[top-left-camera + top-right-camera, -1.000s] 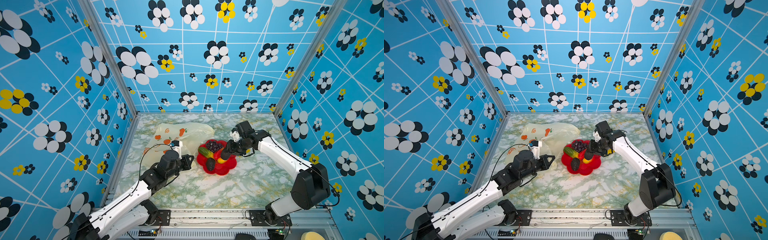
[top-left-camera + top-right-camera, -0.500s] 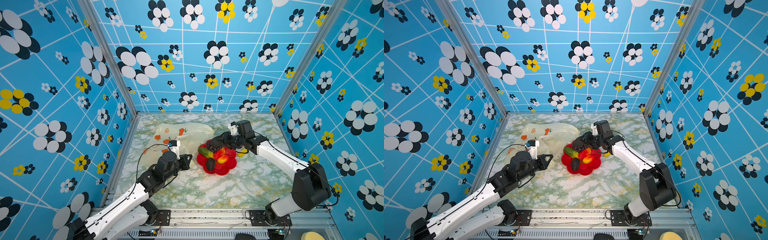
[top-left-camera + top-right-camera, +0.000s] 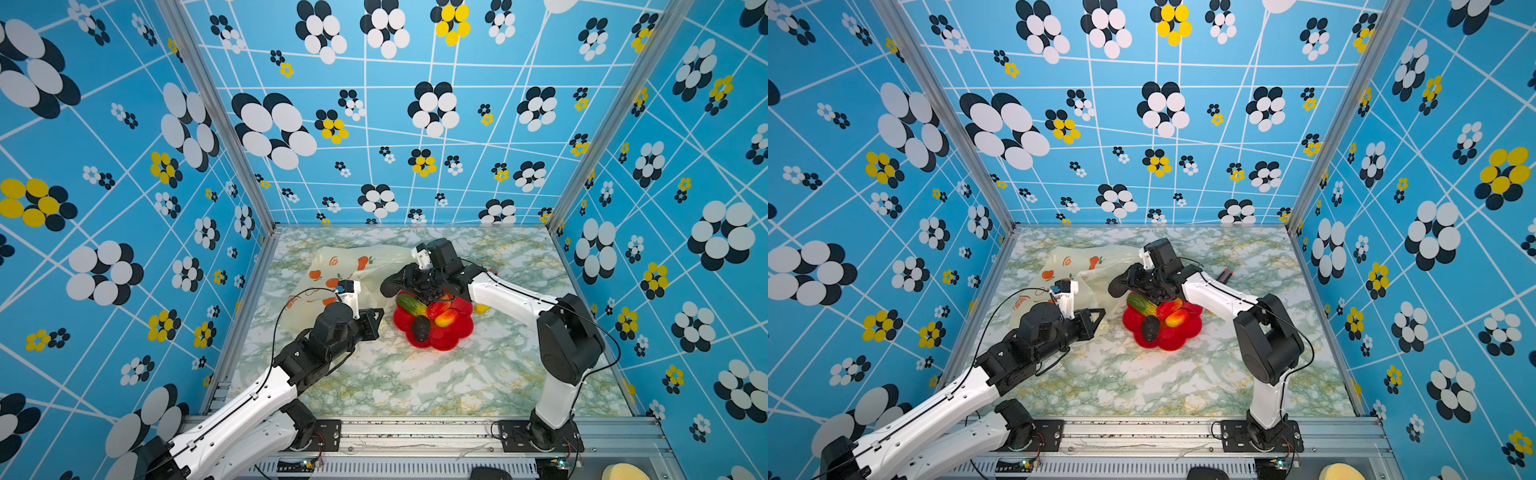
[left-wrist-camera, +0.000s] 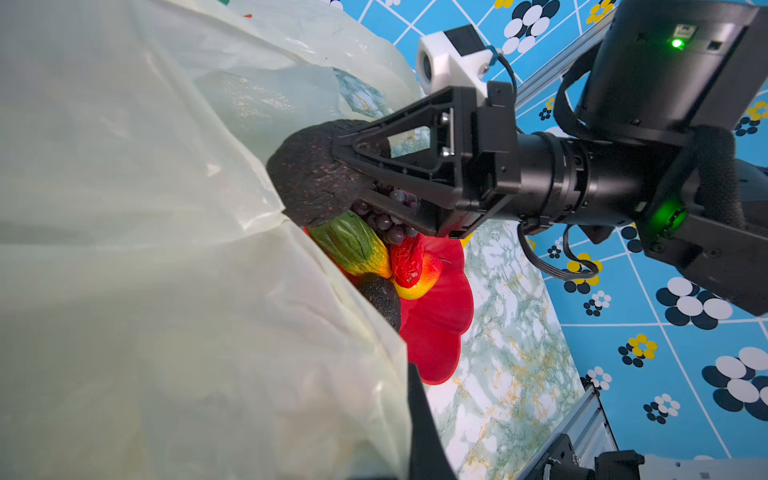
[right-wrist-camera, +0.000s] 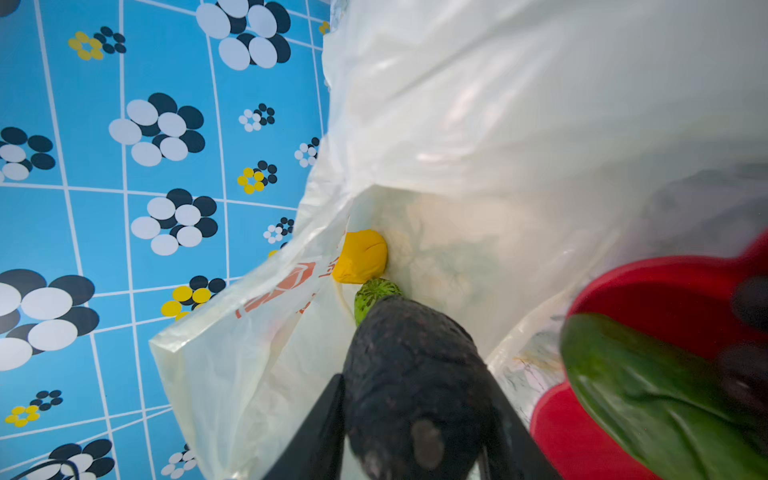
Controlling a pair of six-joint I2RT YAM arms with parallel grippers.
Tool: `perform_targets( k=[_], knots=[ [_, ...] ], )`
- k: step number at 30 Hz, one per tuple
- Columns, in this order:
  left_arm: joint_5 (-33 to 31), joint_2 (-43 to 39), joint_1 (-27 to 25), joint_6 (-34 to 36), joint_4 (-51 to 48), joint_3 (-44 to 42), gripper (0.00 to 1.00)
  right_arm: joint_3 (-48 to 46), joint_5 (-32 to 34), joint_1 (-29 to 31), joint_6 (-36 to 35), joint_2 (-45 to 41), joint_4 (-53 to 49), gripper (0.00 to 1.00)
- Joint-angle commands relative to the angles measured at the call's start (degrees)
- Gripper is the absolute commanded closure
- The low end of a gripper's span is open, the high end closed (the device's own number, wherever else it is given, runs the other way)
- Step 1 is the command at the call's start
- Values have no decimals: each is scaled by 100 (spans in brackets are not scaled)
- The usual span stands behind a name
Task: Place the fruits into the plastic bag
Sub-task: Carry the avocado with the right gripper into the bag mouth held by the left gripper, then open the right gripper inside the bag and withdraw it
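I have the left fingers (image 4: 424,432) clamped shut on the near edge of the plastic bag (image 3: 345,266). That side is lifted and the mouth gapes toward the red plate (image 3: 455,338). The bag lies at the back left of the marbled surface (image 3: 415,382), with its orange fruit prints facing up. The plate sits just beside the bag's mouth.

The right fingers (image 4: 415,218) are part closed around a large dark oval fruit (image 4: 307,174) and grip it by one end. They hold it off the surface at the bag's mouth, above the plate's far edge. In the right wrist view its free end points into the opening.

Two fruits lie deep inside the bag, a yellow fruit (image 5: 361,255) and a green striped fruit (image 5: 374,293), and they touch each other.

The other fruits sit on the plate, packed close together:
- a green piece (image 3: 411,304)
- a red piece (image 3: 438,308)
- a red-yellow piece (image 3: 446,319)
- a smaller dark oval (image 3: 422,328)
- the grape bunch (image 4: 388,224), right under the right fingers
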Motion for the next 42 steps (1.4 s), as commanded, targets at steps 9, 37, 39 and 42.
perform_targets(
  k=[9, 37, 39, 42],
  knots=[
    [120, 79, -42, 180, 192, -54, 100, 1429, -970, 691, 562, 1343, 241, 55],
    [38, -77, -35, 5, 100, -244, 100, 1725, -1238, 820, -98, 1496, -515, 32],
    [-12, -86, -35, 32, 44, -244, 100, 1584, -1021, 744, -351, 1211, -711, 33],
    [-142, -124, -28, 265, -41, -238, 100, 1370, -680, 586, -723, 872, -991, 32]
  ],
)
